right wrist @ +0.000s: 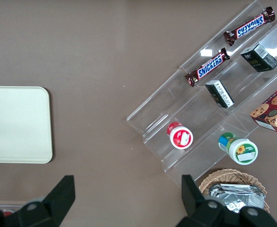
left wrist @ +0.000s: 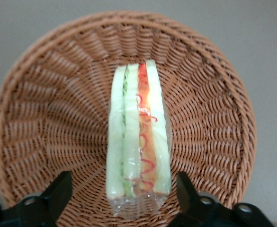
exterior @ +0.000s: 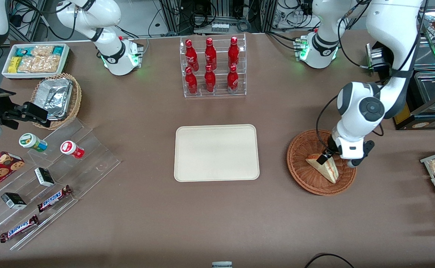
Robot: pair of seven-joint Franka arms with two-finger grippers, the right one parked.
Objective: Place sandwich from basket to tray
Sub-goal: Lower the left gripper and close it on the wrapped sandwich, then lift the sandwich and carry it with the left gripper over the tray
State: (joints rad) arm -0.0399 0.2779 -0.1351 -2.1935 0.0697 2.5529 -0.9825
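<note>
The basket (left wrist: 43,118) is rough woven wicker, and the sandwich (left wrist: 137,142) in it has soft pale bread under a shiny see-through wrap, with the tray (exterior: 216,152) at about 9 o'clock from it looking smooth, matt and cream like plastic. The gripper (exterior: 328,155) hangs just above the sandwich, with matt black fingers (left wrist: 58,191) spread wide on either side of it and a glossy white shell. The table (exterior: 217,219) looks smooth, hard and brown with a faint sheen, and the bottles (exterior: 210,65) are shiny red in a clear plastic rack (exterior: 214,93).

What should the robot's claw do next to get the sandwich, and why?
Probably lower a little and close. The gripper is open, one finger on each side of the sandwich, which lies in the basket, and neither finger seems to touch it.
</note>
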